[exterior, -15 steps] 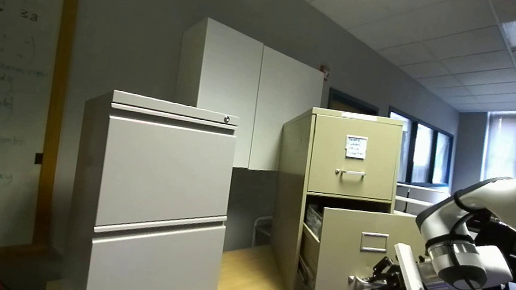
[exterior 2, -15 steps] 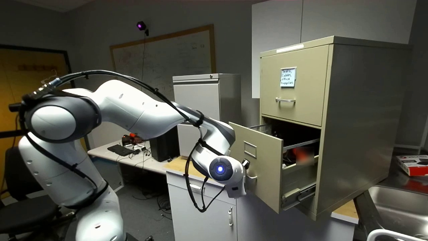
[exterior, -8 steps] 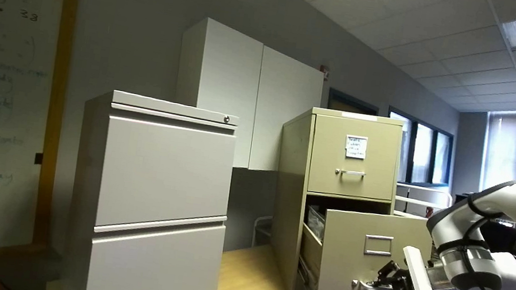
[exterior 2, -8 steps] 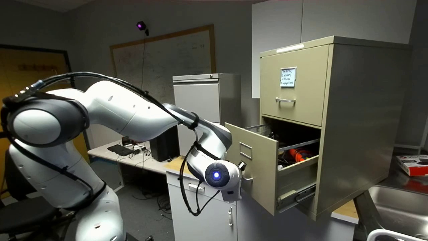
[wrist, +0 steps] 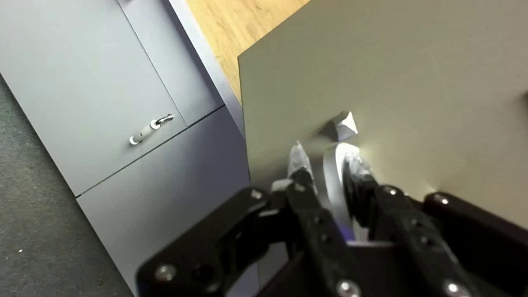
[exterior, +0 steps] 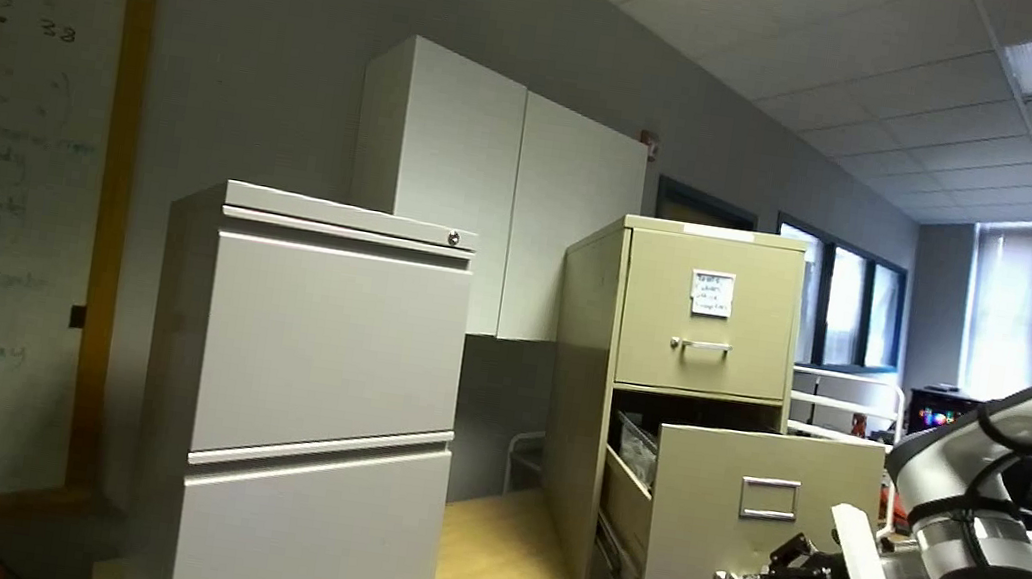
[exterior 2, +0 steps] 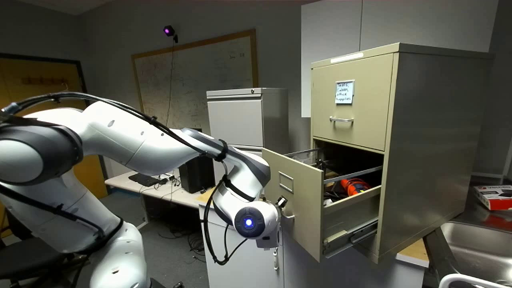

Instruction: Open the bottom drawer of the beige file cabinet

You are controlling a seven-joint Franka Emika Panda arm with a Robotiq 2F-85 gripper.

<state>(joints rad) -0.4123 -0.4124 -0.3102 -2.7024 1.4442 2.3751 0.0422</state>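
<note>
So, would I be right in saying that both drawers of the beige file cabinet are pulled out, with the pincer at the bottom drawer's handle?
Not quite: the upper drawer of the beige file cabinet is shut, as both exterior views show. Only the bottom drawer is pulled out, and the pincer is indeed at its handle.

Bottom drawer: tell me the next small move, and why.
Probably a short, straight pull away from the beige cabinet: the bottom drawer stands partway out, its side wall running into the cabinet, so some length may be left inside, and the gripper straddles the handle.
</note>
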